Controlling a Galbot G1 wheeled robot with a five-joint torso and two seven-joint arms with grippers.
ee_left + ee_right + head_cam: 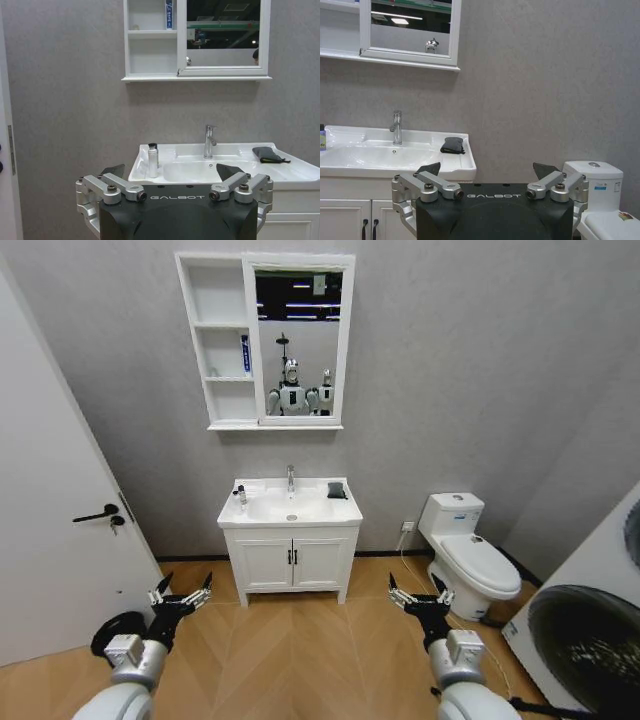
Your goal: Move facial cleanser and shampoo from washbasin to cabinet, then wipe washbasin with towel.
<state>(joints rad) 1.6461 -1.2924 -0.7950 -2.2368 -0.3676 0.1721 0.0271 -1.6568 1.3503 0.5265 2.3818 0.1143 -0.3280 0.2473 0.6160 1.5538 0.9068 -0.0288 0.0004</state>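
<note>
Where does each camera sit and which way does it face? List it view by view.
Head view: high up, looking down at the washbasin, the cabinet; both arms low, jaws open.
Left wrist view: behind the left gripper, facing the washbasin and a bottle.
Right wrist view: behind the right gripper, facing the washbasin's right end.
Shared: tap, towel.

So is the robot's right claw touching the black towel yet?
Apart. In the head view the right gripper hangs open above the floor, well short of the washbasin, where the towel lies by the back right corner.
</note>
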